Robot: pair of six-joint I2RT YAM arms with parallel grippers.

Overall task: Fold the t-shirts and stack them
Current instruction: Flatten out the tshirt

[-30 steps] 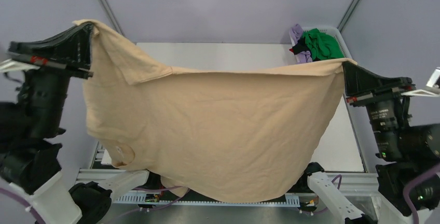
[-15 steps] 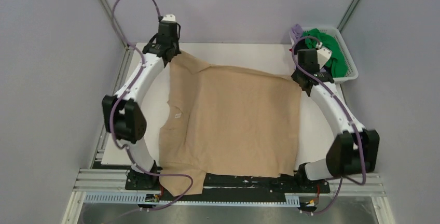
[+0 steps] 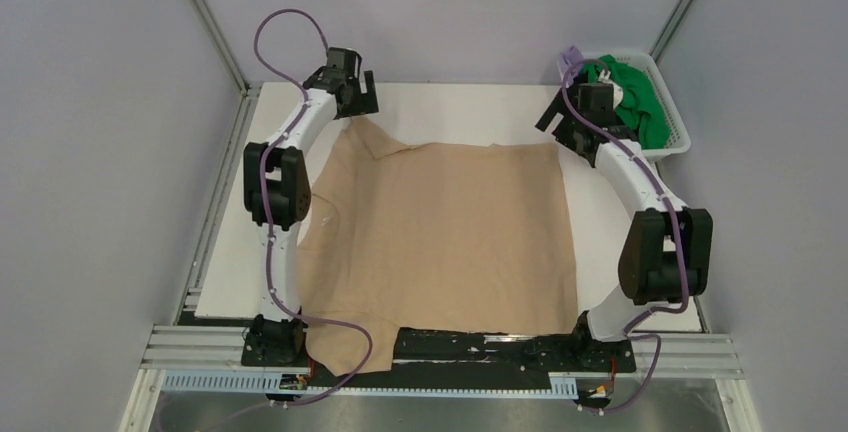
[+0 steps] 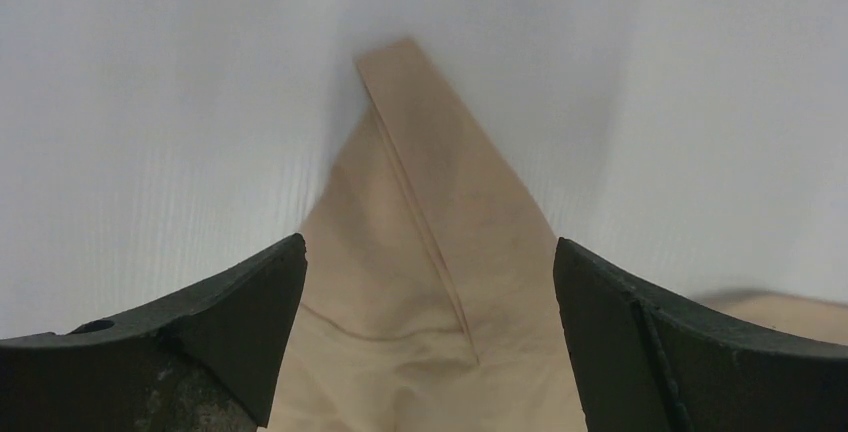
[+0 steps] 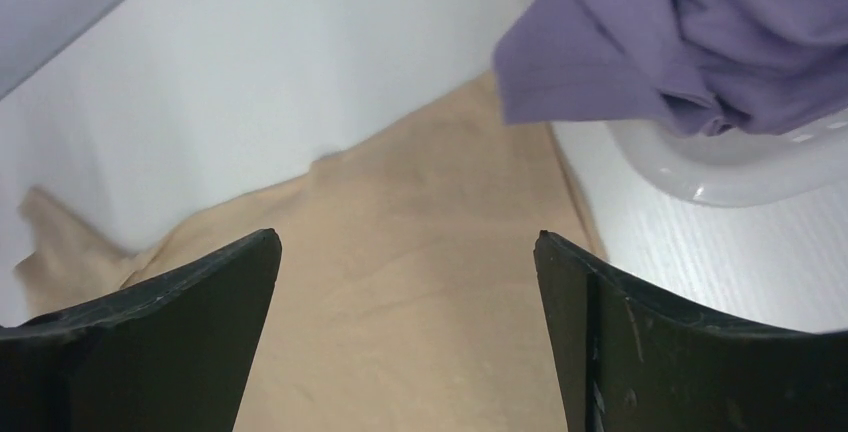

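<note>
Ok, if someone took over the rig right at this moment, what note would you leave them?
Left end effector: open, empty, above the far left corner of the tan t-shirt.
Right end effector: open, empty, over its far right corner, beside the basket.
The tan t-shirt lies spread on the table, with its near left corner draping past the near edge. The green t-shirt and lilac t-shirt sit bunched in the basket.
Done: tan t-shirt laid out, not yet folded.
Left: fold it, then fold the others and stack them.
</note>
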